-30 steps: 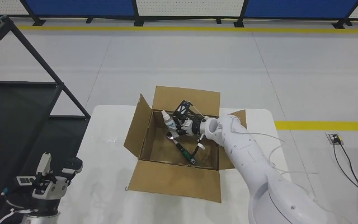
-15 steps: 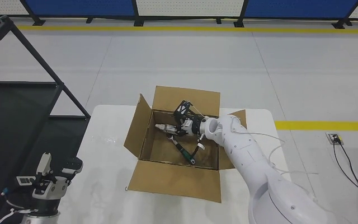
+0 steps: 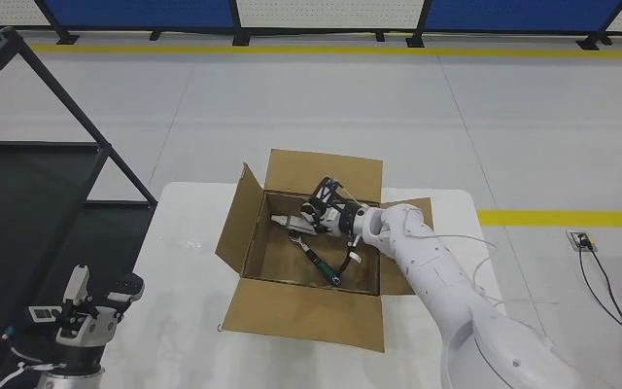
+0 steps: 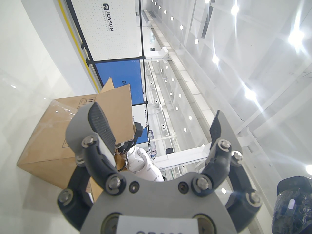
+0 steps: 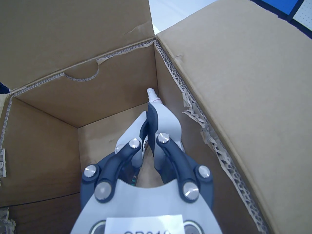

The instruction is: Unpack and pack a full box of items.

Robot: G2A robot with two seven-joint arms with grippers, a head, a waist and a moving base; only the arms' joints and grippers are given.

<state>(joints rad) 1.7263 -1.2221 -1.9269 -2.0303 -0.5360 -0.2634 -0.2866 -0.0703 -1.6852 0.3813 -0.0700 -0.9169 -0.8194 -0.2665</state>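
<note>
White and small, a bottle [image 3: 280, 222] is seen lying on its side inside the open cardboard box [image 3: 301, 313], close to the far wall and toward the box's left corner, with its nozzle pointed into that corner. It is not gripped by the right gripper [image 5: 147, 110], whose fingers are drawn almost together over the bottle's body, so that only the nozzle is shown just past the fingertips in the right wrist view; whether the bottle rests on the box floor cannot be told. A tool with a green-and-black handle [image 3: 318, 260] is laid diagonally on the box floor, just beside the gripper and nearer the robot. All four flaps of the box are folded outward. The box is set on a white table [image 3: 185, 292]. The left gripper [image 4: 158, 118] is held well apart from the box, off the table's left side, with its fingers spread wide, nothing between them, and pointed up toward the ceiling lights.
</note>
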